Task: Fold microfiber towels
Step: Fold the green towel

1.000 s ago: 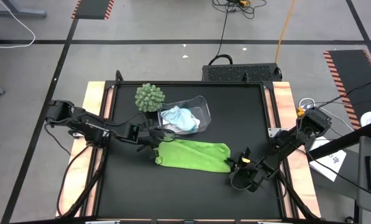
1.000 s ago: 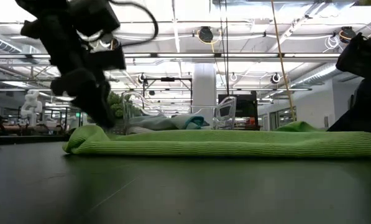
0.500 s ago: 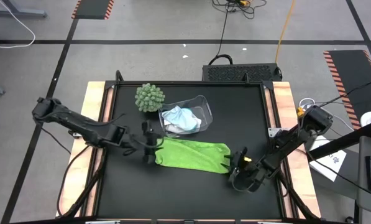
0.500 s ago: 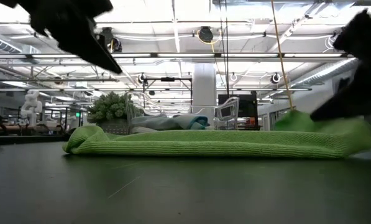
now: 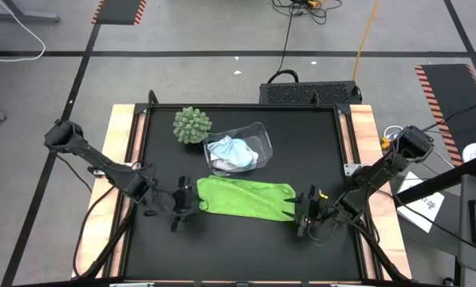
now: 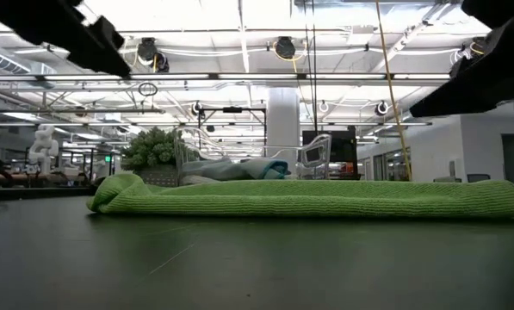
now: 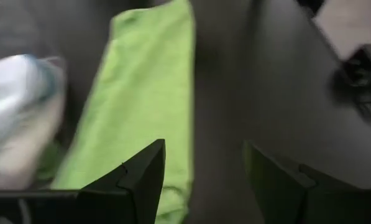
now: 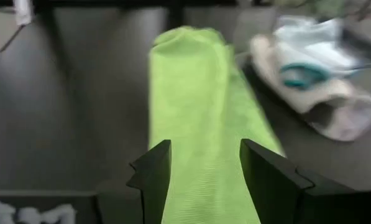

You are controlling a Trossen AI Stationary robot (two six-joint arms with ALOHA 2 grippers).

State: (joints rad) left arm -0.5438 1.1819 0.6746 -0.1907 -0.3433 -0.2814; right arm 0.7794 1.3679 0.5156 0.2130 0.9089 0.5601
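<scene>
The lime green towel (image 5: 245, 199) lies on the black table as a long folded strip, flat along its underside (image 6: 308, 196). My left gripper (image 5: 187, 208) hovers open just off the strip's left end, which shows ahead of its fingers (image 7: 141, 93). My right gripper (image 5: 303, 214) hovers open just off the right end, looking along the strip (image 8: 197, 112). In the low view both arms hang above the towel, clear of it. The white and light blue towels (image 5: 234, 151) lie crumpled in the clear bin (image 5: 261, 135).
A round green spiky ball plant (image 5: 191, 124) stands at the far left beside the bin. Bare black table lies along the near edge and on the far right. Wooden side rails (image 5: 119, 159) border the table.
Both grippers have let go of the green towel's ends and risen. My left gripper has swung from the strip's far left corner toward the near edge. The right end, still held up half a second ago, has dropped flat. The strip itself has stayed in place.
</scene>
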